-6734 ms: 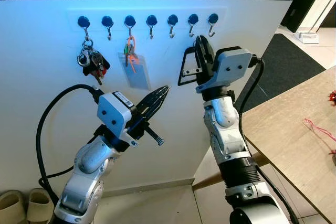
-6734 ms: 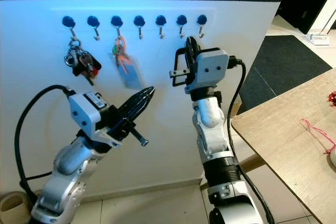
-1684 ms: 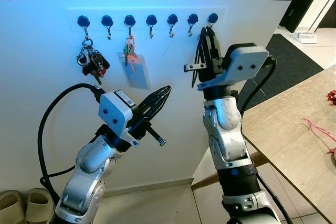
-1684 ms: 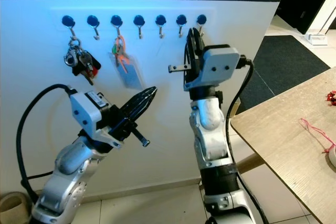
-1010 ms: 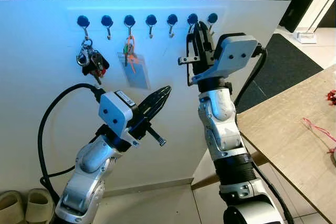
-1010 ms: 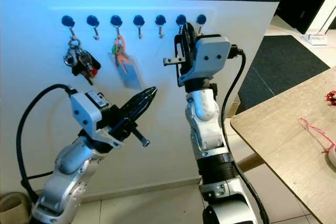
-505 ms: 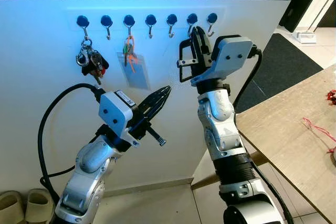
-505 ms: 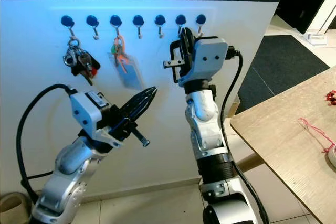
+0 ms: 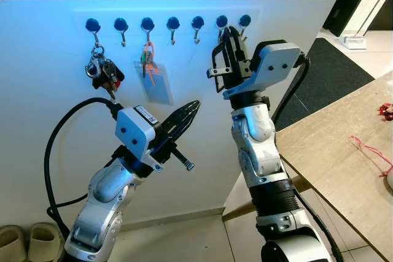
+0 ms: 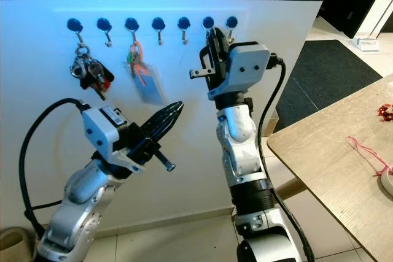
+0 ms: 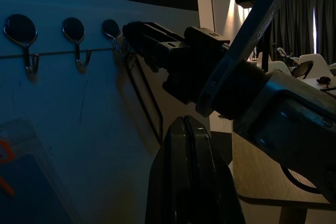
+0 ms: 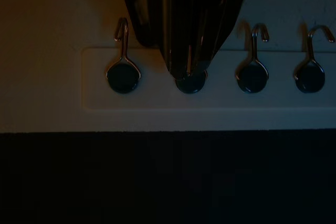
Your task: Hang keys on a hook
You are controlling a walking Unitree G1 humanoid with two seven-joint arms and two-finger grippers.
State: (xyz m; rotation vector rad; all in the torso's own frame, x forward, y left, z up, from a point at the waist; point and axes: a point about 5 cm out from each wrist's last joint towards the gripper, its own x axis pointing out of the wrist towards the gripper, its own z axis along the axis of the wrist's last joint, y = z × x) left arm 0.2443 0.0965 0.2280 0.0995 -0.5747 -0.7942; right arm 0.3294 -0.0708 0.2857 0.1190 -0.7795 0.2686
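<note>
Right gripper: raised to the hook rail on the white wall, its tip at the sixth hook counted from the robot's left; the two fingers lie together, clenched on the black loop.
Left gripper: held lower, near 8 o'clock from the right one, fingers pressed together and holding nothing; it points to the wall below the blue card.
Task's thing: the black loop is a thin, stiff-looking frame that hangs from the right gripper, close to the wall, under the sixth hook; I cannot see actual keys on it.
On hook or not: I cannot tell, because in the right wrist view the fingers cover this hook.
Risk 1: if the gripper lets go before the loop is over the hook tip, the thing will probably fall to the floor along the wall.
Risk 2: the hooks stand close together, so a small side error may bring the loop against the seventh hook.
Risk 3: pushing too far could press the fingers on the rail.
Neighbours: key bunch on the first hook, orange tag with card on the third.
Tabletop: at 4 o'clock, well apart.
</note>
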